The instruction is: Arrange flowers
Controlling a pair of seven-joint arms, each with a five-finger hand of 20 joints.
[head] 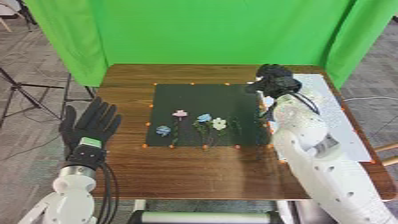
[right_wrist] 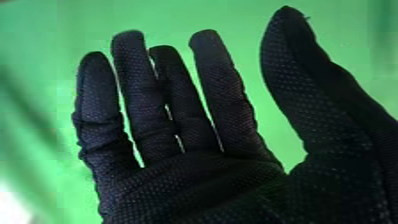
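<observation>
Flowers [head: 218, 123], left of right hand [head: 277, 82], apart

Before you, the surface [head: 187, 175] is smooth, brown-grained wood, the dark mat [head: 195, 97] looks matt, and the curtain [head: 213, 35] is soft green cloth. Your right hand [head: 278, 83] wears finely dimpled black fabric.

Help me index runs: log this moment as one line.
flowers: on dark mat | right hand: open, empty | left hand: open, left of mat
</observation>
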